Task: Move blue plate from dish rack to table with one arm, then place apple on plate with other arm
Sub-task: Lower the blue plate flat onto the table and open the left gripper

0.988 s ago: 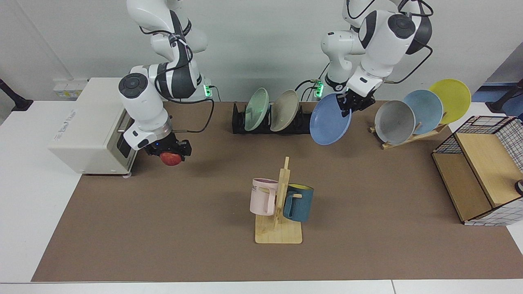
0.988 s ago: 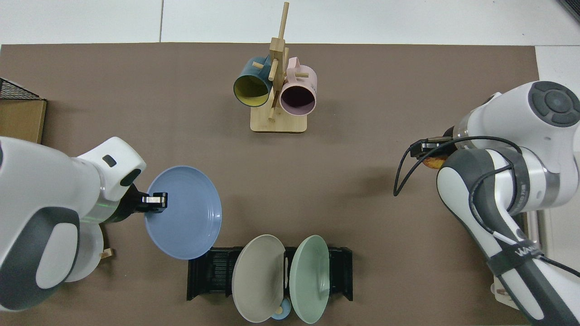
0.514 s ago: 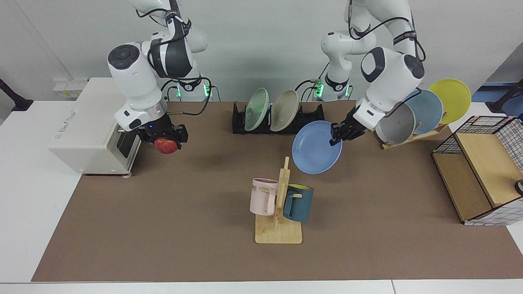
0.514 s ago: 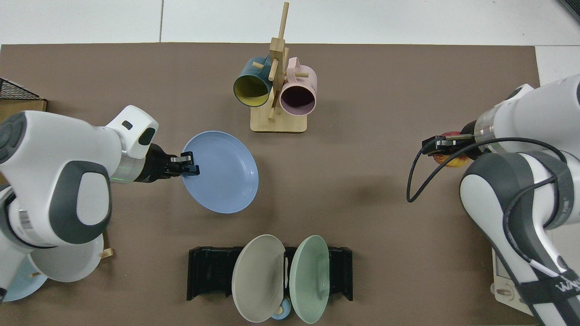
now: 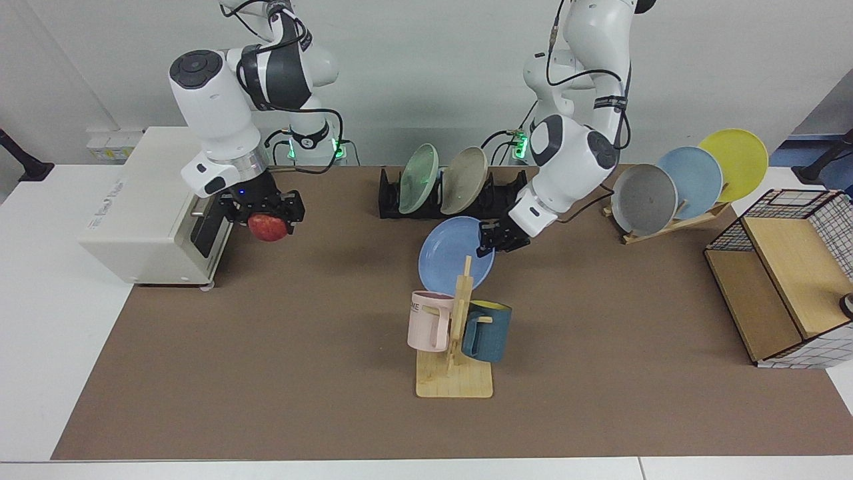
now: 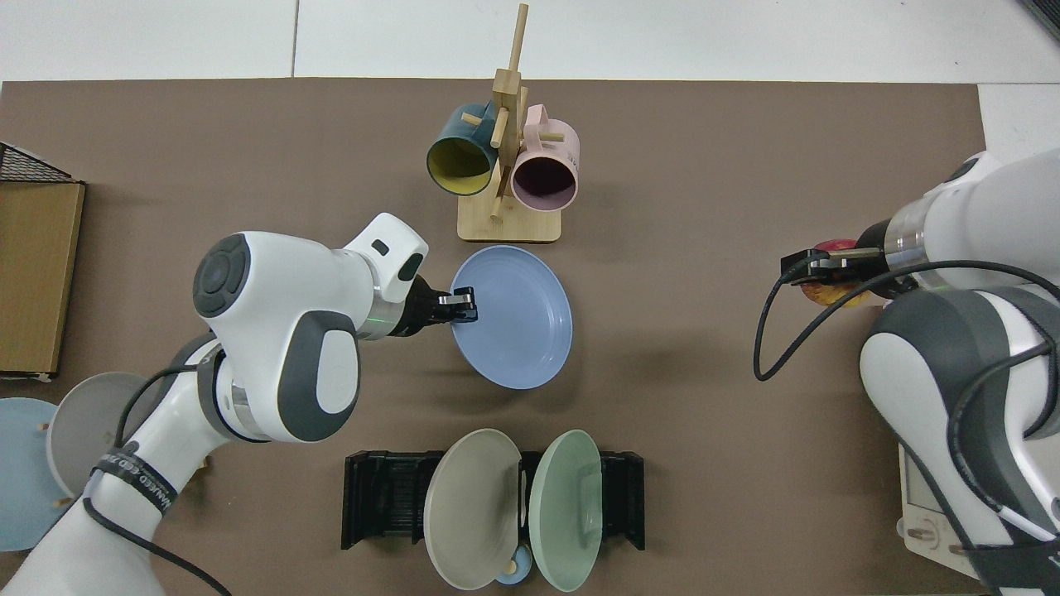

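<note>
Periwinkle-blue plate (image 5: 448, 259); red apple (image 5: 268, 227); black dish rack (image 5: 506, 193); brown table (image 5: 300, 373).

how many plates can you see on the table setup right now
6. The blue plate is in the left gripper; a green plate and a beige plate stand in the black dish rack; grey, pale blue and yellow plates lean on the wooden rack.

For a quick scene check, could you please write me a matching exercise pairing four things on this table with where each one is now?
Things:
1. blue plate
2. apple
3. green plate
4. pink mug

Places:
A. hanging on the wooden mug tree
B. standing in the dish rack
C. held by the left gripper, near the mug tree
D. held by the right gripper, above the table

Pairs: 1-C, 2-D, 3-B, 4-A
</note>
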`<state>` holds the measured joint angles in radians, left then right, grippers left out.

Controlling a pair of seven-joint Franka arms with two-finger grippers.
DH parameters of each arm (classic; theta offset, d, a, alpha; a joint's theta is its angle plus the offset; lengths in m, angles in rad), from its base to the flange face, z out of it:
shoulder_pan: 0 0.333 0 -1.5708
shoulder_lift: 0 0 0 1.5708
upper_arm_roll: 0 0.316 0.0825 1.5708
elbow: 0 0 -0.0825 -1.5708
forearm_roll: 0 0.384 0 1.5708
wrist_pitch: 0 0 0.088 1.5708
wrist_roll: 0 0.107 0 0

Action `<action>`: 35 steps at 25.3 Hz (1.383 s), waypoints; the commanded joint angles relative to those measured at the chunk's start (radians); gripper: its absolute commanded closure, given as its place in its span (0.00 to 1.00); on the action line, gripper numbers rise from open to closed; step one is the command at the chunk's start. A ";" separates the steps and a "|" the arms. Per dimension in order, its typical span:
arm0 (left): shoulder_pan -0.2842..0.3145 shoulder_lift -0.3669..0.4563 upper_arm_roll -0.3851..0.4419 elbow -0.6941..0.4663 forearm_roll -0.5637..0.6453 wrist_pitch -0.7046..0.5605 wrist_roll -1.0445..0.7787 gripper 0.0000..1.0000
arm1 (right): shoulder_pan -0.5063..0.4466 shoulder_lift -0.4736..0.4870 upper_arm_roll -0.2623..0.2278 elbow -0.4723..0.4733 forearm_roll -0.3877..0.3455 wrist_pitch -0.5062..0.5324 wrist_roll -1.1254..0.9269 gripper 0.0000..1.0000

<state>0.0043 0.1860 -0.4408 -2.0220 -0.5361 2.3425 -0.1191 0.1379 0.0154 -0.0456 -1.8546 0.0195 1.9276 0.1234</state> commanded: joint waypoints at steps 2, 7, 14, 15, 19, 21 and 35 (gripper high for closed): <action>-0.038 0.023 -0.027 -0.009 -0.002 0.063 0.015 1.00 | -0.003 -0.012 0.004 -0.003 0.005 -0.016 0.009 1.00; -0.043 0.035 -0.065 -0.012 0.007 0.096 0.001 0.89 | -0.001 -0.020 0.004 -0.012 0.005 -0.016 0.010 1.00; -0.040 0.035 -0.065 -0.021 0.054 0.103 0.001 0.77 | 0.000 -0.023 0.004 -0.021 0.007 -0.016 0.015 1.00; -0.038 0.035 -0.065 -0.023 0.054 0.103 0.002 0.77 | 0.000 -0.023 0.004 -0.021 0.007 -0.016 0.015 1.00; -0.033 0.035 -0.064 -0.030 0.056 0.101 0.009 0.75 | 0.000 -0.023 0.004 -0.023 0.007 -0.016 0.016 1.00; -0.029 0.033 -0.062 -0.038 0.073 0.100 0.009 0.75 | 0.000 -0.023 0.004 -0.024 0.007 -0.016 0.019 1.00; -0.027 -0.014 0.102 0.083 0.363 -0.227 -0.017 0.71 | 0.107 -0.008 0.006 -0.034 0.007 0.011 0.136 1.00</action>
<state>-0.0286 0.2153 -0.3699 -2.0081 -0.2635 2.2494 -0.1167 0.1886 0.0152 -0.0422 -1.8725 0.0205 1.9233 0.1653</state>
